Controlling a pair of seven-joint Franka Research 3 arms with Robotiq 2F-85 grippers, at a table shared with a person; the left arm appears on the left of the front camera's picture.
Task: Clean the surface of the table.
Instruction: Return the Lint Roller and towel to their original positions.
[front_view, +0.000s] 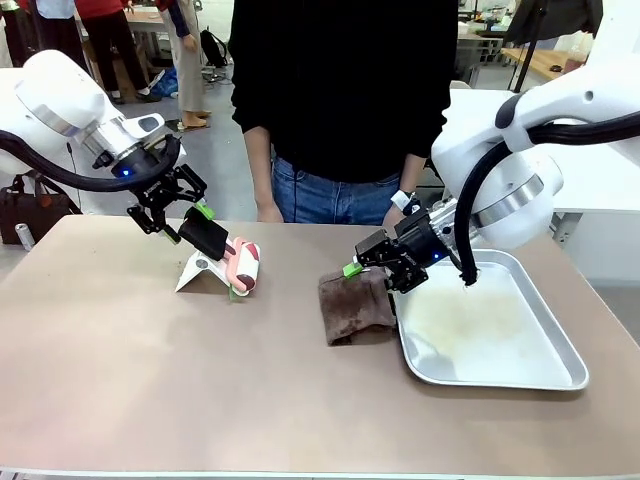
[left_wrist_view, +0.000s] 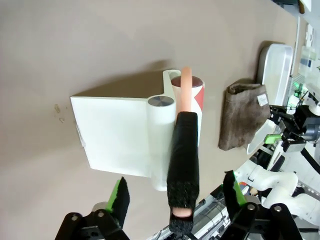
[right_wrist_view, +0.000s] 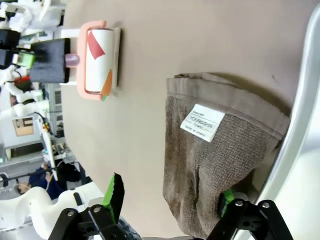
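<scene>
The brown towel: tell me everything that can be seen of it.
The brown towel is a folded terry cloth, dark brown with a hemmed edge and a white sewn label. It lies crumpled flat on the table, its right side against the rim of the metal tray. The right gripper stands open over its far edge, one green pad at the cloth, not clamping it.

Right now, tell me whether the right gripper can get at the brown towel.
Probably yes: the right gripper hangs open directly over the brown towel, nothing between them, though the metal tray sits close beside it.
</scene>
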